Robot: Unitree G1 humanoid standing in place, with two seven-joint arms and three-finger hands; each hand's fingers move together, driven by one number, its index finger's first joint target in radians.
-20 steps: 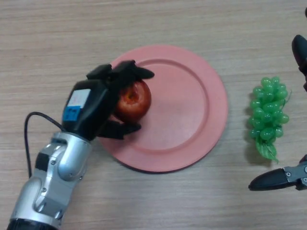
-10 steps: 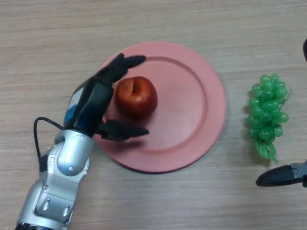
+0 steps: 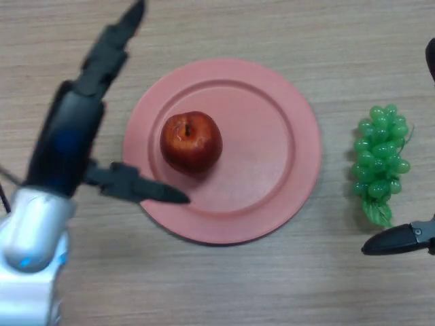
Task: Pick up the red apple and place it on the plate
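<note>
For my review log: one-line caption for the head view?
Red apple resting on pink plate; open left robot hand beside it, apart.

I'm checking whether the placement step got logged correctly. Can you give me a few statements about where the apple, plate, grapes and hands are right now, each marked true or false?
1. The red apple sits on the pink plate. True.
2. The left hand is curled round the apple. False: its fingers are straight and apart from the apple.
3. The green grapes lie on the plate. False: they lie on the table, right of the plate.
4. The right hand shows at the lower right edge, below the grapes. True.
5. The apple stands stem side up. True.
</note>
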